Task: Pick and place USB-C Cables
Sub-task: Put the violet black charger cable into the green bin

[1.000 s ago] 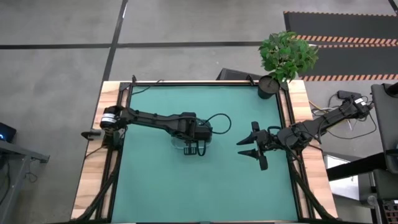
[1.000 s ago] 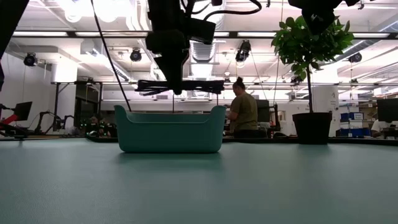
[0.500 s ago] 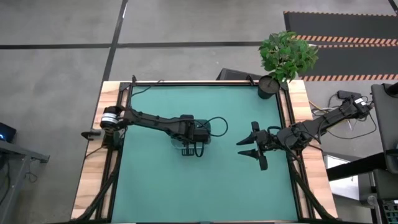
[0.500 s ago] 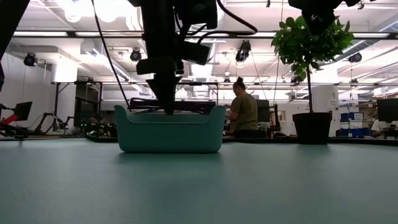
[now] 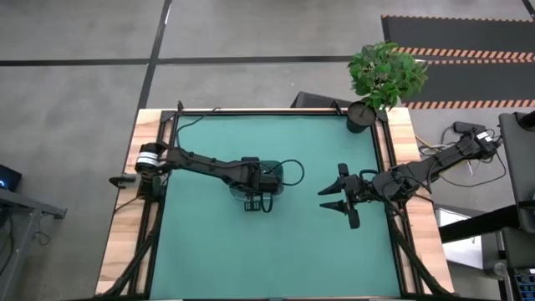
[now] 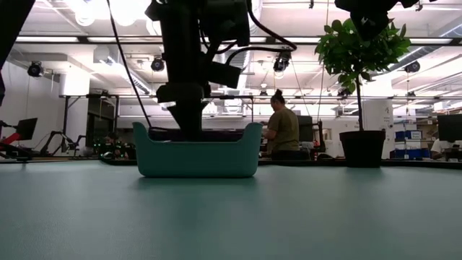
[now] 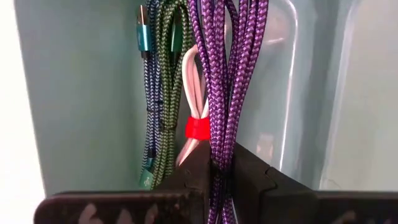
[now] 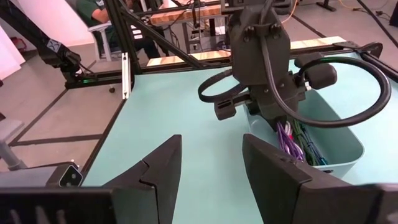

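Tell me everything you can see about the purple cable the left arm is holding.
The purple cable is a braided cord, woven-looking, folded into a bundle of several parallel strands. The left pincer is shut on it around its middle, and the strands run straight out from the fingers into the teal bin. It hangs just beside a white cable with a red tie, a green braided cable and a blue one already in the bin. Its connectors are not visible.

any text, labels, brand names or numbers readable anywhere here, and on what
None can be read.
A small pale mark on the dark frame post in the right wrist view: too small to read.
The purple cable, the teal bin and the plant pot show no lettering.
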Motion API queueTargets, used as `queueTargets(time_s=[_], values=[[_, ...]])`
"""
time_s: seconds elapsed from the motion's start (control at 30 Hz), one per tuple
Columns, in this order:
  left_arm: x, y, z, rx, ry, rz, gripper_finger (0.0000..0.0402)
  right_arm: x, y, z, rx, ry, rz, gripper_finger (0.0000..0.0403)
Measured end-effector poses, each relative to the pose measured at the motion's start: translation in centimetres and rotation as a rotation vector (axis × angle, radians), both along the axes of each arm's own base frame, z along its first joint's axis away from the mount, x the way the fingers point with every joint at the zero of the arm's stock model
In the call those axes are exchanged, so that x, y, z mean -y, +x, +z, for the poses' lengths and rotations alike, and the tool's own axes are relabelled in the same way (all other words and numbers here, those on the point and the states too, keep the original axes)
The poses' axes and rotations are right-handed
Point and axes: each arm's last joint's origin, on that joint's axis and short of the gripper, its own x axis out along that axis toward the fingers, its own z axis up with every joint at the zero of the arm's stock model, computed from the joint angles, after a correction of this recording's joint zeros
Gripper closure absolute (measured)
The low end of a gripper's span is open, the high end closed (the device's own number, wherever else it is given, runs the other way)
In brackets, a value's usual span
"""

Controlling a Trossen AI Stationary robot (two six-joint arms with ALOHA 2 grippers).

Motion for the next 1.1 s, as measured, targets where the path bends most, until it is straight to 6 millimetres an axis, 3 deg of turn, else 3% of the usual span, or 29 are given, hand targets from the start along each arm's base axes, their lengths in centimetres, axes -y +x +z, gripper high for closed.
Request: queueTargets(time_s=[0.4, 1.1], values=[[-0.1, -0.4, -1.5, 0.002, -0.004, 0.007, 0.0377, 0.0, 0.0, 0.0, 0.000, 0.000, 0.000, 0.0241], [-0.1, -0.3, -1.5, 0.006, -0.003, 0.000, 0.0376, 0.0, 0.0, 0.0, 0.000, 0.000, 0.000, 0.0243]])
